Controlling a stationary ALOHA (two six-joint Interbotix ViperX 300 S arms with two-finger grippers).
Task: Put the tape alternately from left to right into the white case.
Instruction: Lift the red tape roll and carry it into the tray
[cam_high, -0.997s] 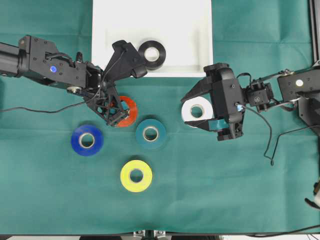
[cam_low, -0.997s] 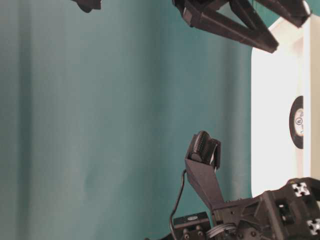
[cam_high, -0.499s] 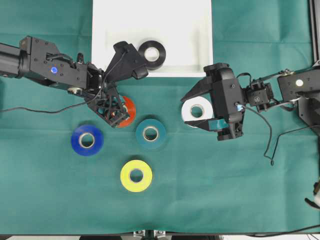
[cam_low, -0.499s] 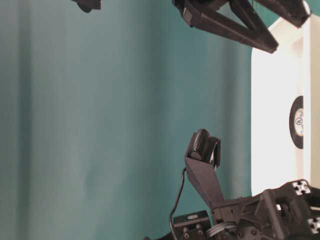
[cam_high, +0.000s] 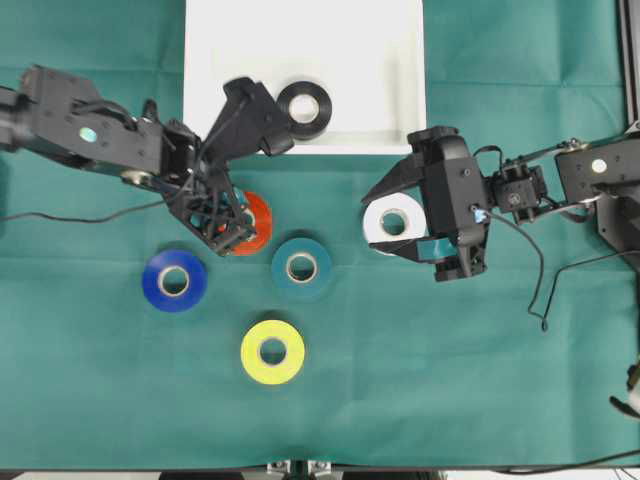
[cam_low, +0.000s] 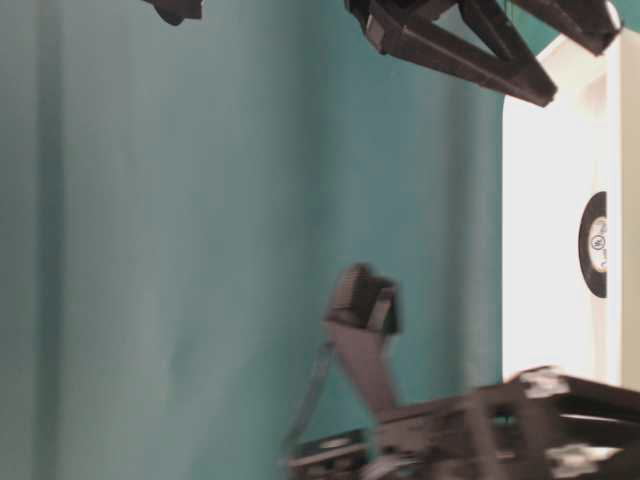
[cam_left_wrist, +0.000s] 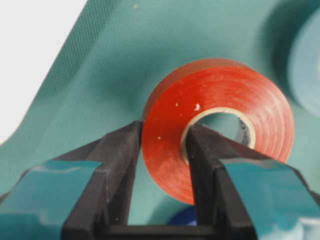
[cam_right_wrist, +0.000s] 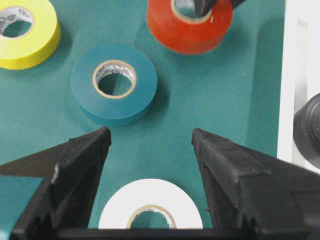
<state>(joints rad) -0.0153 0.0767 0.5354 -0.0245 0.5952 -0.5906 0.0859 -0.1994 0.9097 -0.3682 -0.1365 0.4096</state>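
My left gripper is shut on the red-orange tape. One finger is inside its pale core and the other outside the wall. My right gripper hangs open over the white tape, whose near half lies between the spread fingers. The black tape lies in the white case near its front rim. Blue tape, teal tape and yellow tape lie flat on the green cloth.
The white case's front rim runs just beyond the red-orange roll and the white roll. Loose cables trail beside the right arm. The left arm shows blurred in the table-level view.
My left gripper has closed onto the wall of the red-orange tape, and the left arm has shifted slightly. The right gripper and the other rolls have stayed put.
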